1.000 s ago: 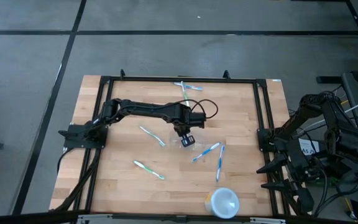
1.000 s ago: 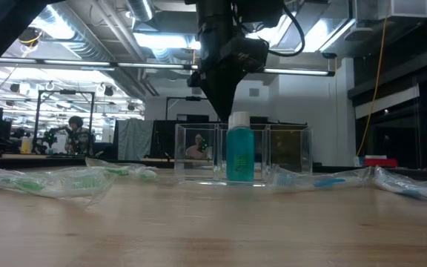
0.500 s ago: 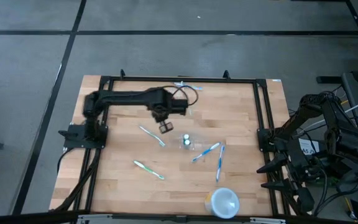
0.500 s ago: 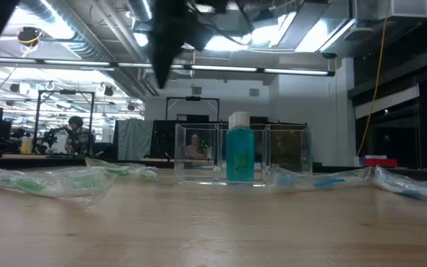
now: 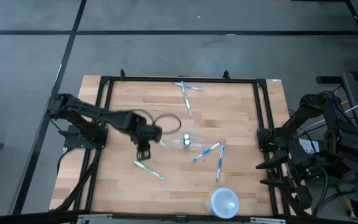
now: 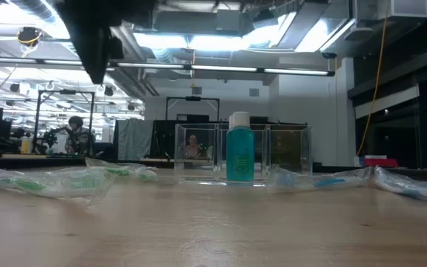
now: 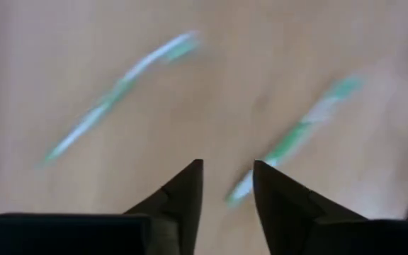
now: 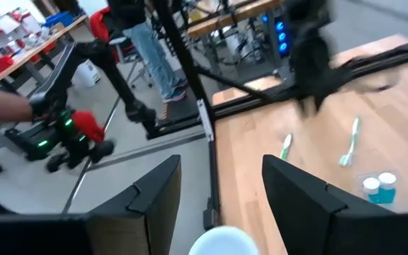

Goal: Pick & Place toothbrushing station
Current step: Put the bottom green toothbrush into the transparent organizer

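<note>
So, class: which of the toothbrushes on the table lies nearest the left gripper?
The green toothbrush just in front of the left gripper; the blue ones lie farther right.

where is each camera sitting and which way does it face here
High view: above, straight down on the table; both arms show, left gripper over the wood.
Low view: table height, facing the clear holder with the blue bottle.
Left wrist view: down past its open gripper at green toothbrushes.
Right wrist view: from off the table's edge, across it, past its open gripper.
Shared: the bottle.
</note>
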